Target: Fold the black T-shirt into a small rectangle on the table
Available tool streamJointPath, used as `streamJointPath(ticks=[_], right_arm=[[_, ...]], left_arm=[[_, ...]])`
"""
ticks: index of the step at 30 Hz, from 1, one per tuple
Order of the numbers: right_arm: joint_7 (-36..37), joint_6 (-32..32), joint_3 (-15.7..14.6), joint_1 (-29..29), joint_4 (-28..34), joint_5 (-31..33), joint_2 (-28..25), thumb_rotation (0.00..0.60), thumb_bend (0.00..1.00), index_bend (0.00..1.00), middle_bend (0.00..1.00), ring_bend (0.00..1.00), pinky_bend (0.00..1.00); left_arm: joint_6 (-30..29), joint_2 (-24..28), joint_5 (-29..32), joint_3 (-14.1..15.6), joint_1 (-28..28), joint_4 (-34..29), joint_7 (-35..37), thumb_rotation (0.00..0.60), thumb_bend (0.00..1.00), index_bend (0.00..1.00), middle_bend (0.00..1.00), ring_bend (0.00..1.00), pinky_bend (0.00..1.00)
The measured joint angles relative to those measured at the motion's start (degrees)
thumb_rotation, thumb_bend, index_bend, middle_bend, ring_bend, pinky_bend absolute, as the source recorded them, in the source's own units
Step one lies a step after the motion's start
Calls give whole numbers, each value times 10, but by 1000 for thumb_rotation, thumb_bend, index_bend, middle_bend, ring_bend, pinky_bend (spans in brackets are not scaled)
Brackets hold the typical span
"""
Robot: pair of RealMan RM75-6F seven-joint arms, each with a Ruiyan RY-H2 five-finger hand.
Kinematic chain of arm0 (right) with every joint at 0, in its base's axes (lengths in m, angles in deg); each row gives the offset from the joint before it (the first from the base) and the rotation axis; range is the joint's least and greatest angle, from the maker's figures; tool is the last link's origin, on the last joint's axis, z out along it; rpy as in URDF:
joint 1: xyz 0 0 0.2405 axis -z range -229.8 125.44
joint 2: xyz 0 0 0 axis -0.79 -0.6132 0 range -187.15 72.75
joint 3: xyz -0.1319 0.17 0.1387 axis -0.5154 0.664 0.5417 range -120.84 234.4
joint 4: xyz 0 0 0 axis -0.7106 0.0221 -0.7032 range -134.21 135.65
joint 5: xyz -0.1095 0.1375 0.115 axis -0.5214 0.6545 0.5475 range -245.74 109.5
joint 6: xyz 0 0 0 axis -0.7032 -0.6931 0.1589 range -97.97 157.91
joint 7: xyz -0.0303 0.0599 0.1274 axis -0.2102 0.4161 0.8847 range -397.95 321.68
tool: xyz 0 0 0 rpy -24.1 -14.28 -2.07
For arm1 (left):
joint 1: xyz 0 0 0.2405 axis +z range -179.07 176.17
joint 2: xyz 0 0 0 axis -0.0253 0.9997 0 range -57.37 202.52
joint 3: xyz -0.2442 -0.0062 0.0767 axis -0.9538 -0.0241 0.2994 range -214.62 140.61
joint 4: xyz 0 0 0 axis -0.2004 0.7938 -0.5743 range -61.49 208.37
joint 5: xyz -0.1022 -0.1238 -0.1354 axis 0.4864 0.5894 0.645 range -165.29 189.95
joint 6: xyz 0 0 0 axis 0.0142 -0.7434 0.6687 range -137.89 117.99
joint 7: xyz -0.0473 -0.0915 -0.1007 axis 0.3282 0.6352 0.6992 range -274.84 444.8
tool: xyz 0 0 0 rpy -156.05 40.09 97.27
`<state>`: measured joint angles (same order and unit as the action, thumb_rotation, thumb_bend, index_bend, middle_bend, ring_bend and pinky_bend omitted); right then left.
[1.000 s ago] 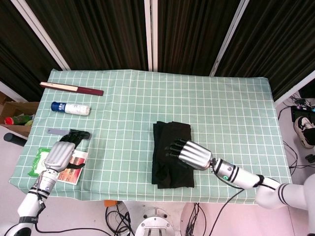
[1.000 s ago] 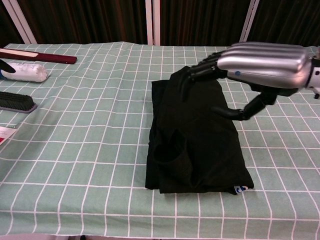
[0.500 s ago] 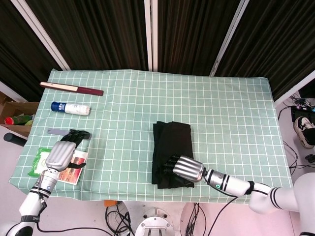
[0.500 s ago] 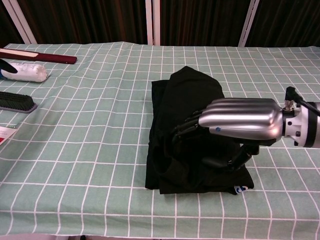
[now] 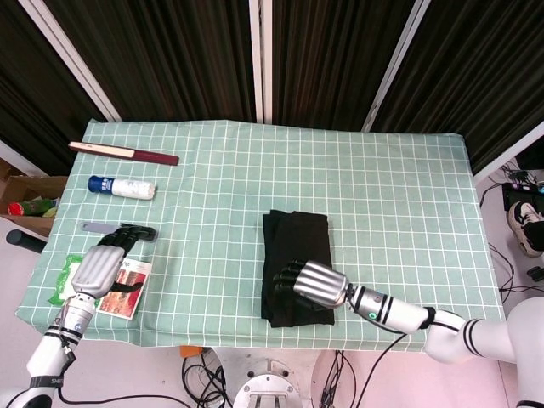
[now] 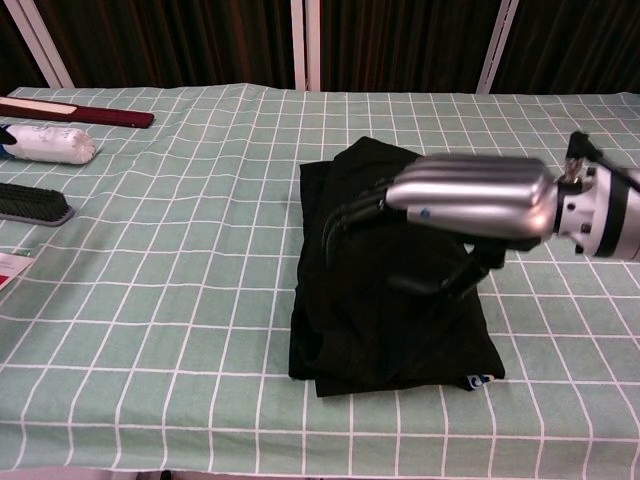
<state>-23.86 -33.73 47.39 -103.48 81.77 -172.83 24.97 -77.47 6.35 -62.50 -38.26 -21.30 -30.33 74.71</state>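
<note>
Green checked worktop carries a folded black T-shirt near its front edge. Right robot hand rests over it, fingers spread, holding nothing; press flat, evenly.

The T-shirt is laid near the bench's front edge, under the right hand; the bottle is set far left.

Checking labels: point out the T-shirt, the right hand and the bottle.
T-shirt (image 5: 293,234): head view, far part of folded cloth.
Right hand (image 6: 470,195): chest view, silver back.
Bottle (image 5: 132,188): head view, white body.
</note>
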Motion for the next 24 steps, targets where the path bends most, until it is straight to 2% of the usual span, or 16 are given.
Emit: streamJointPath(ticks=[5, 8, 12, 19, 24], right_arm=[[5, 10, 34, 4, -6, 53, -12, 600, 486, 326, 255, 208, 245], [5, 49, 54, -3, -26, 86, -2, 600, 491, 325, 254, 208, 245], [-1, 115, 76, -23, -74, 115, 38, 600, 500, 325, 255, 208, 245], [-22, 198, 87, -52, -150, 143, 108, 600, 513, 324, 255, 208, 245], [-23, 181, 87, -51, -150, 136, 113, 600, 501, 315, 254, 205, 243]], left_arm=[[-4, 2, -5, -3, 1, -2, 3, 600, 93, 163, 95, 80, 177], [-2, 1, -6, -4, 0, -3, 1, 600, 93, 163, 96, 80, 177], [1, 1, -4, -4, -1, -4, -2, 600, 93, 163, 96, 80, 177], [3, 3, 0, -3, 0, -4, -3, 600, 94, 163, 96, 80, 177], [-2, 8, -2, -3, 4, -3, -1, 600, 93, 163, 96, 80, 177]])
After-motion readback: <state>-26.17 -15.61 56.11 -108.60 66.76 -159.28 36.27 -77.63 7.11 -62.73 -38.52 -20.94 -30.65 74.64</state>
